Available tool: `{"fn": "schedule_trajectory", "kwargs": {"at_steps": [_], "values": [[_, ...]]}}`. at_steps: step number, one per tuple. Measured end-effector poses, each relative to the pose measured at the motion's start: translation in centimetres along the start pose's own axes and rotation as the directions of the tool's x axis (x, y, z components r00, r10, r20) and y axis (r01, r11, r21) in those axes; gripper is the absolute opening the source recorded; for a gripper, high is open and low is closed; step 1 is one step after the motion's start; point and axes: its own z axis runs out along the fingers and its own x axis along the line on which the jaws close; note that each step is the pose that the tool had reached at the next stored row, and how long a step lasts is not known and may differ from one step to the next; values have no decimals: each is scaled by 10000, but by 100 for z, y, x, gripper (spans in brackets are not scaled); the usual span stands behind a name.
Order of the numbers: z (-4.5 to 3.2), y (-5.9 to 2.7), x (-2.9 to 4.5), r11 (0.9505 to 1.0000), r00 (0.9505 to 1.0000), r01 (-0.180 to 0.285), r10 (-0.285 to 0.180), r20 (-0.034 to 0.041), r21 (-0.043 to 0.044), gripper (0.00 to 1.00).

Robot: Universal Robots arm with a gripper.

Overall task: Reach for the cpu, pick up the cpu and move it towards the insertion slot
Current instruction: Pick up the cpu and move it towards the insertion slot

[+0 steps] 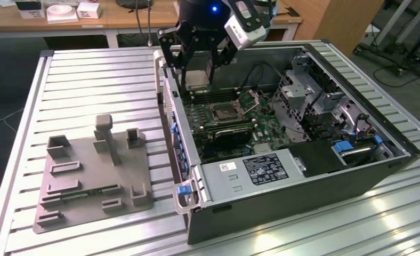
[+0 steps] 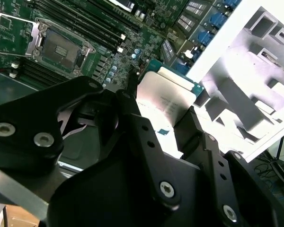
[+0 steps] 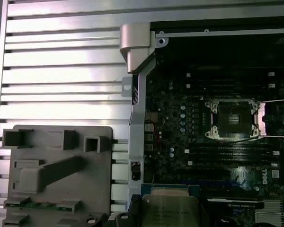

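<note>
My gripper (image 1: 199, 66) hangs over the far corner of the open computer case, shut on the cpu (image 1: 196, 80). In the second wrist view the cpu (image 2: 166, 100), a thin silvery square, is clamped between the black fingers (image 2: 133, 120) at two opposite edges. The insertion slot (image 1: 227, 111) lies on the green motherboard below and toward the exterior view's right of the chip, its hinged bracket (image 1: 250, 98) swung up. The slot's metal frame and dark centre also show in both wrist views (image 2: 61, 47) (image 3: 232, 118). The cpu (image 3: 173, 210) is well off to the side of the slot.
The case (image 1: 306, 184) lies open on a ribbed metal table (image 1: 96, 80), with drive cages and cables on the exterior view's right. A grey fixture plate (image 1: 89, 170) with raised blocks sits at the left, holding a green memory strip (image 1: 89, 193). Black memory slots (image 3: 227, 153) flank the socket.
</note>
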Motion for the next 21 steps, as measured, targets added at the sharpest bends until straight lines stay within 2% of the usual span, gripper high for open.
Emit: {"fn": "schedule_trajectory", "kwargs": {"at_steps": [21], "values": [[32, 126, -76, 9999, 10000, 2, -2, 0, -120, 55]]}}
